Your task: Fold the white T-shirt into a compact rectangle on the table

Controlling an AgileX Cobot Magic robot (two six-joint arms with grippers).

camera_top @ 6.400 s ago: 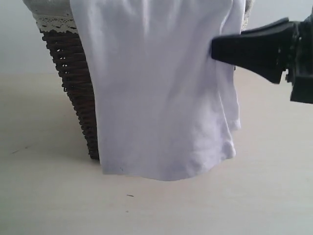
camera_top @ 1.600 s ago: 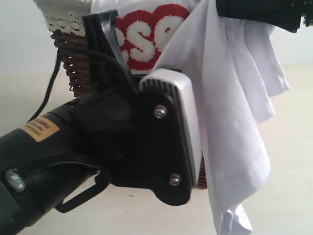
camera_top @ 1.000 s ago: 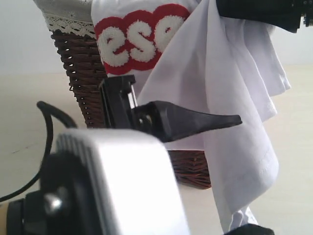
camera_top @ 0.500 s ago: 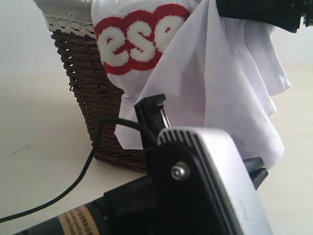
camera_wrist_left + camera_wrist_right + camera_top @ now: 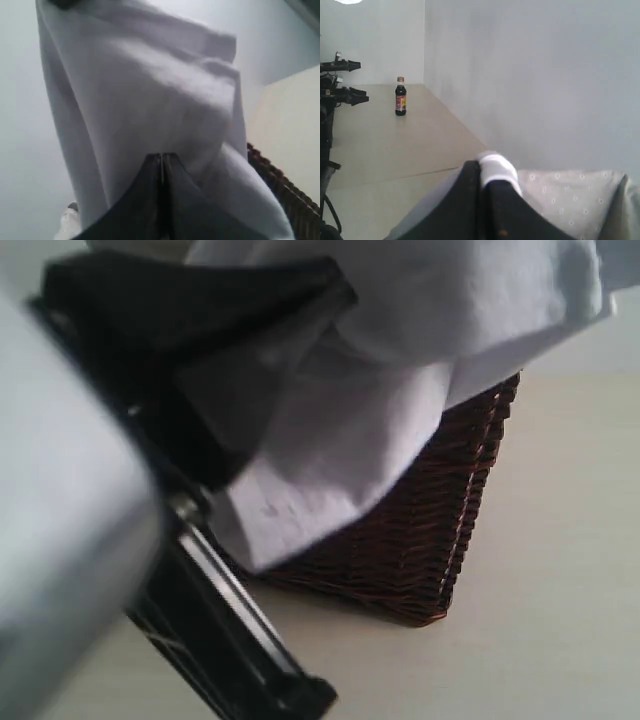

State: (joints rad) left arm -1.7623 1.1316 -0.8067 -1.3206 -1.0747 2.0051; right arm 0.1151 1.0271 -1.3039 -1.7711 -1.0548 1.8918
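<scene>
Jaws of my left gripper (image 5: 161, 156) and right gripper (image 5: 481, 166) both clamp the shirt (image 5: 400, 390), which I see hanging over the basket (image 5: 440, 530).

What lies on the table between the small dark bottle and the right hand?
Nothing; the right wrist view shows the pale beige table bare between the small dark red-labelled bottle and the shut black right hand.

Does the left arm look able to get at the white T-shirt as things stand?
Likely yes: the left gripper is right at the white T-shirt, jaws seemingly closed on its cloth, with nothing between. The wicker basket stands lower.
</scene>
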